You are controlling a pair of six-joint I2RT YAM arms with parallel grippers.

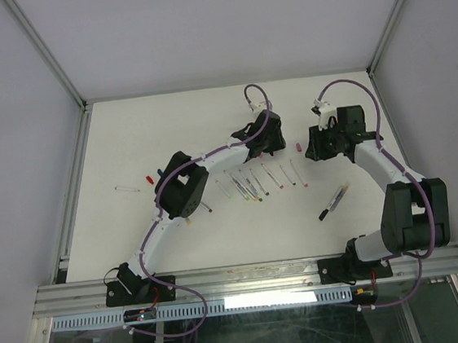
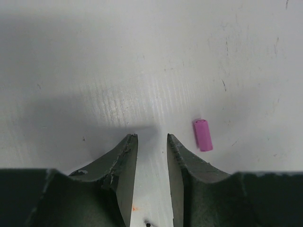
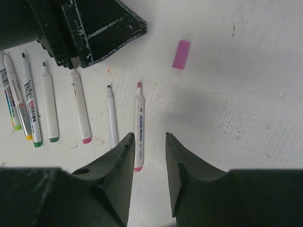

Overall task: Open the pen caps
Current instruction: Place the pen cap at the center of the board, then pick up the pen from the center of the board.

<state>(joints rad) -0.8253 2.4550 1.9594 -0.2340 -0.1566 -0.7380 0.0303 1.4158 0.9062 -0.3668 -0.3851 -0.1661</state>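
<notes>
A pink pen cap [image 1: 299, 145] lies loose on the white table between my two grippers; it shows in the left wrist view [image 2: 202, 135] just right of my fingers, and in the right wrist view [image 3: 181, 54]. My left gripper [image 1: 274, 145] [image 2: 151, 136] is open and empty, low over bare table. My right gripper [image 1: 314, 151] [image 3: 149, 135] is open and empty above the pink-ended pen [image 3: 138, 125]. A row of uncapped white pens [image 1: 259, 181] [image 3: 47, 101] lies below the left gripper. A red cap [image 1: 149, 180] lies far left.
A pen with a black end [image 1: 333, 201] lies beside another pen at the right front, near the right arm. A clear barrel [image 1: 126, 188] lies at the far left beside the red cap. The left gripper's black body [image 3: 90, 28] fills the top left of the right wrist view.
</notes>
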